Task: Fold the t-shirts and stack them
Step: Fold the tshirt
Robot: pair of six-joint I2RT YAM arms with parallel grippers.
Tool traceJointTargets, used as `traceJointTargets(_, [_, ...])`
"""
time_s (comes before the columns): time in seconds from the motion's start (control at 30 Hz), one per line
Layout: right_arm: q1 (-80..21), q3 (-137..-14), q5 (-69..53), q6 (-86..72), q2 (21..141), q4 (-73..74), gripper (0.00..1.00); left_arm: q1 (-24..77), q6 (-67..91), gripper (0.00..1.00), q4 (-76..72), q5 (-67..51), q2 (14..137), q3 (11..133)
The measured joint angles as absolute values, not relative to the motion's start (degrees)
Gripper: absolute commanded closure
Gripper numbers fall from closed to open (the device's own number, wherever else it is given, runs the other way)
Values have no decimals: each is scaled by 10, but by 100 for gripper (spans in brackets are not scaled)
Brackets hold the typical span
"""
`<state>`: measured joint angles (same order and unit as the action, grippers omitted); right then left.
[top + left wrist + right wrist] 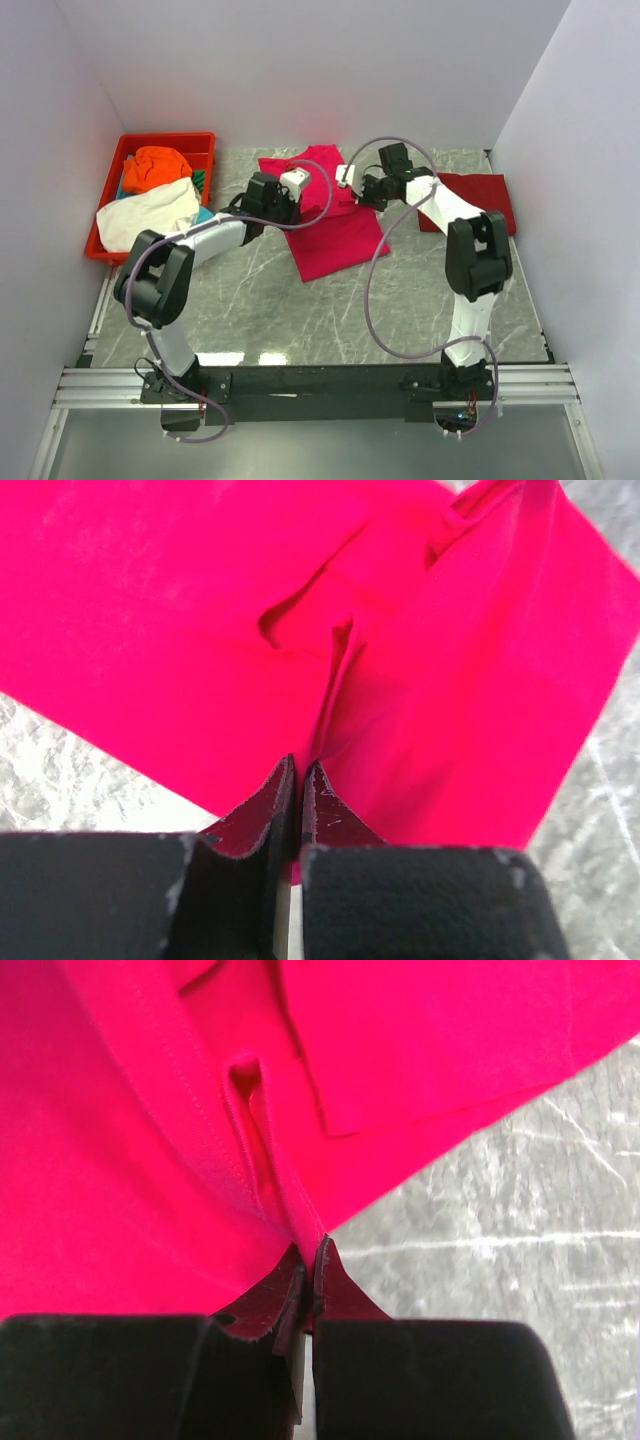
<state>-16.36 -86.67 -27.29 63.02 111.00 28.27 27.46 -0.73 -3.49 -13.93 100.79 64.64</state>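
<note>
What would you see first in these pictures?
The bright pink-red t-shirt spread in the middle of the table, with the left gripper and the right gripper each shut on a pinch of its cloth. Next, the red tray at the back left, heaped with an orange t-shirt and a white t-shirt, and a darker red t-shirt at the right.

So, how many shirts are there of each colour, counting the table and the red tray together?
Bright pink shirt: 1
Dark red shirt: 1
Orange shirt: 1
White shirt: 1
Teal shirt: 1, mostly hidden
Green shirt: 1, mostly hidden
Total: at least 6
</note>
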Motion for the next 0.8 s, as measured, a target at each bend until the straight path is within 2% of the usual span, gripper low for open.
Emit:
traceJointTargets(0.4, [-185,-992,-214,577,1232,266,100,225,-18,99,0,-169,1074,707])
traceJointTargets(0.5, [-187,-1000,-207,569,1240,267,100,218,-19,94,9,-176,1085,720])
traceJointTargets(0.53, [-188,-1007,-205,566,1244,267,97,216,-19,86,14,-177,1090,726])
traceJointTargets(0.6, [-191,-1024,-194,555,1255,265,78,214,-20,73,22,-177,1104,743])
traceJointTargets(0.63, [-193,-1032,-187,548,1260,260,62,213,-20,59,28,-173,1111,753])
traceJointTargets(0.67, [-194,-1034,-179,543,1263,251,38,213,-21,53,32,-164,1118,763])
traceJointTargets(0.73, [-198,-1034,-142,509,1268,220,30,211,-14,48,43,-142,1126,780])
traceJointTargets(0.8, [-199,-1034,-108,477,1268,186,29,210,-12,41,46,-107,1126,791])
